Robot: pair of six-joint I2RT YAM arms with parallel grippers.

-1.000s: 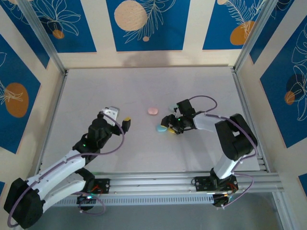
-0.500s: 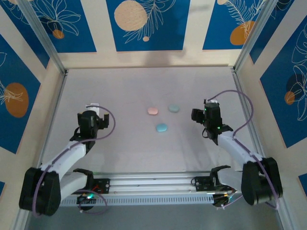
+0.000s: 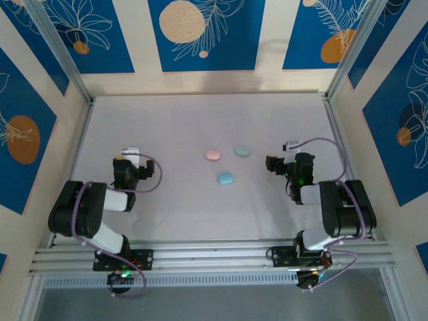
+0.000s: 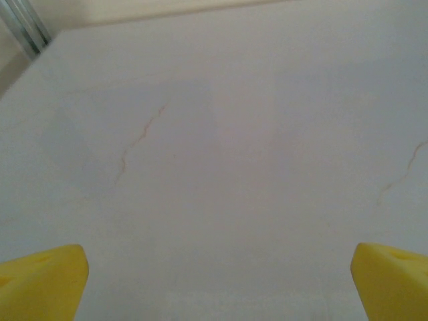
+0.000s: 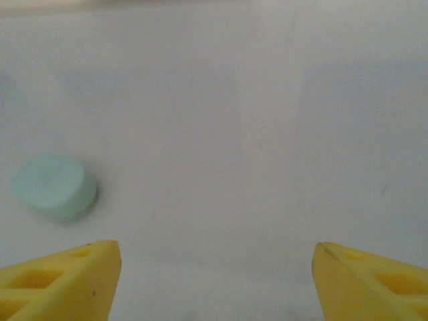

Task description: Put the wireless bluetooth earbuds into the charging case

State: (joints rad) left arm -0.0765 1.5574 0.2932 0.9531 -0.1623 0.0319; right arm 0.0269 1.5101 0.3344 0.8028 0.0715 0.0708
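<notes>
pale tabletop [image 3: 167, 120] is carrying three small oval charging cases near its middle, all lying shut. the pink case [image 3: 212, 154] and the mint case [image 3: 242, 152] are sitting near each other, and the blue case [image 3: 225, 178] is lying a little nearer to us. the earbuds are too tiny to tell from above, so we are only judging that they are sitting inside the closed cases.

moving outward, the right gripper [image 5: 215, 284] is hanging low over bare table. its yellow fingers are spread with nothing between them, and the mint case is lying off to the left in its wrist view. a second ago this gripper was working down beside the blue case, and the mint case was already lying in its place by the pink one. half a second ago the case was still there and the arm was pulling away.

the left gripper [image 4: 214, 287] is also standing wide apart and empty over blank table, having drawn back from the middle. both arms are now folding home toward the near rail [image 3: 214, 254], well apart from the cases. we are reading this as the last case released and the task finishing or finished. blue leaf-print panels [image 3: 200, 33] are framing the cell.
</notes>
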